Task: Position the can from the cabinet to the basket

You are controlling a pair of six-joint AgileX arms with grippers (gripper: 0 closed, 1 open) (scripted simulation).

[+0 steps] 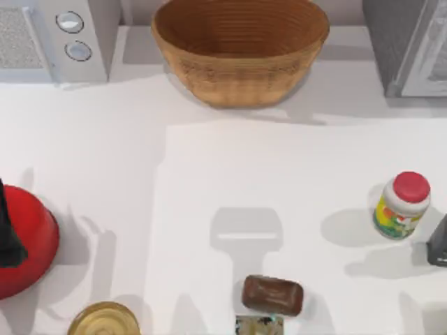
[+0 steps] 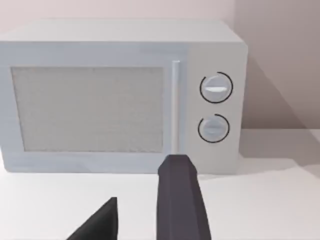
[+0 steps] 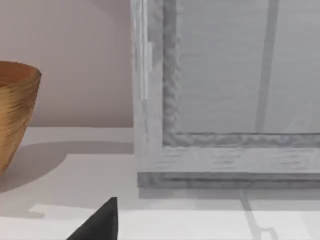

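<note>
white tabletop under a pale pink wall holds the basket [image 1: 241, 49] at the back middle, the cabinet [image 1: 408, 45] back right (door shut), a microwave [image 1: 59, 38] back left, while the left gripper [image 2: 145, 220] faces it, fingers apart.

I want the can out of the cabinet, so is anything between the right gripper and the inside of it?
Yes. The cabinet door looks shut in the right wrist view, its white frame facing the right gripper. No can is visible in that view.
</note>
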